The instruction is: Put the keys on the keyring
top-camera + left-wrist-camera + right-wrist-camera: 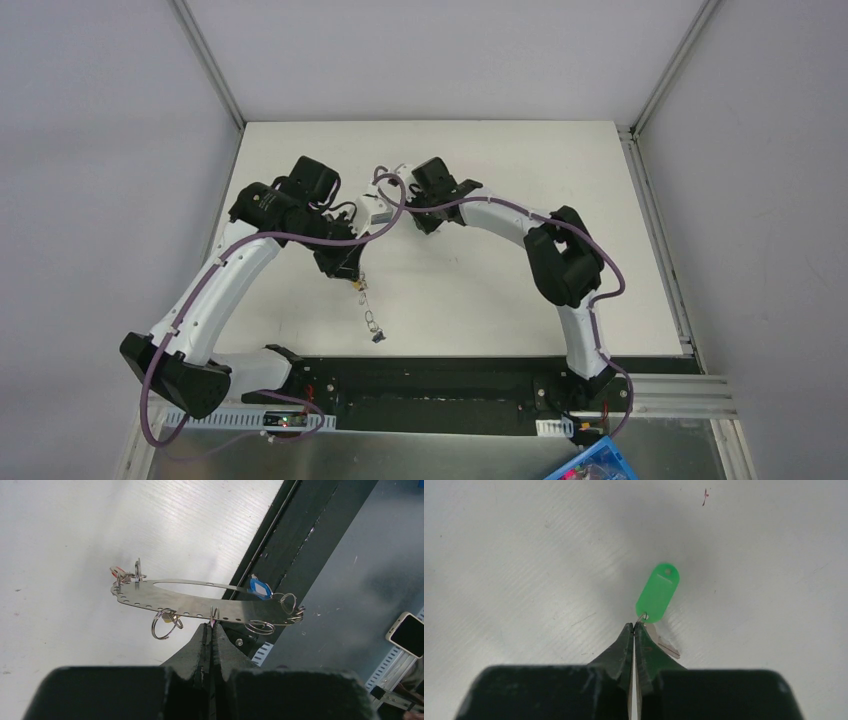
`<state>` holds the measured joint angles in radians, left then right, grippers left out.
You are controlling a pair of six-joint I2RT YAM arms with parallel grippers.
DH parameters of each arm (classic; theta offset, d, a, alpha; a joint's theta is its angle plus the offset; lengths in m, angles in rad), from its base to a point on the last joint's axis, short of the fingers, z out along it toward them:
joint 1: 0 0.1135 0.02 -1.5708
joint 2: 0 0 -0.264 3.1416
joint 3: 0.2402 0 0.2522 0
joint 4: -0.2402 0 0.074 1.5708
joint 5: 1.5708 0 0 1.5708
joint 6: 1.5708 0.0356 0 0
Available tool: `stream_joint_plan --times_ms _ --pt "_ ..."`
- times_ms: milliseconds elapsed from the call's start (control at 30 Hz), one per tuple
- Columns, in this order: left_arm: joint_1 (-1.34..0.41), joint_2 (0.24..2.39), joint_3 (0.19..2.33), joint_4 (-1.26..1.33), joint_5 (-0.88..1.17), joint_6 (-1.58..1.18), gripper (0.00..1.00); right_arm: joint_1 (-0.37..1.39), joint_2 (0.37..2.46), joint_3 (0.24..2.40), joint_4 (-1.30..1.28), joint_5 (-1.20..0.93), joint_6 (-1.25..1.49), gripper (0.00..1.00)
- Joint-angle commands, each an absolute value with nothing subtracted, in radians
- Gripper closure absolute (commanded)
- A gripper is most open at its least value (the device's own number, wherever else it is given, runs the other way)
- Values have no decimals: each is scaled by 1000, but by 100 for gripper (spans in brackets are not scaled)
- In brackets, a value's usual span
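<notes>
Green key (658,594) front and centre, its plastic head over the white table (524,555) with the metal blade poking out beside the fingers. The right gripper (634,626) is clenched tight on the tiny wire loop (642,615) at the head's near end (whether the key is lifted or lying flat, I can't tell). Over on the other side, the left gripper (211,629) is clamped on a small split ring at the near edge of the keyring plate (165,597), which hangs in the air over the table, with the split rings (164,622) dangling, the blue key (259,587) on its far rim and something red at its left tip. The danger is that pinch on the loop: it's so thin the key could swivel or drop out in transit. The ring-held plate could also swing just as a ring needs threading.
</notes>
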<state>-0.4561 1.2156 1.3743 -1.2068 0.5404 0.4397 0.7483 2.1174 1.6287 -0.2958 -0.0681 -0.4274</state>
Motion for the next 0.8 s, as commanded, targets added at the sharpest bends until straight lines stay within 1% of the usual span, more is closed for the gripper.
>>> stream_joint_plan --times_ms 0,233,500,767 --pt "-446 1221 1425 -1218 562 466 100 696 2020 1575 -288 -208 -386 100" --pt "-446 1230 1430 -1205 560 477 100 593 1906 1436 -200 -462 -370 100" --pt "-445 1281 1463 -1164 577 483 100 491 1725 1274 -122 -792 -436 100" --pt "-445 1362 1511 -1099 638 470 100 460 1573 1196 -145 -955 -484 100"
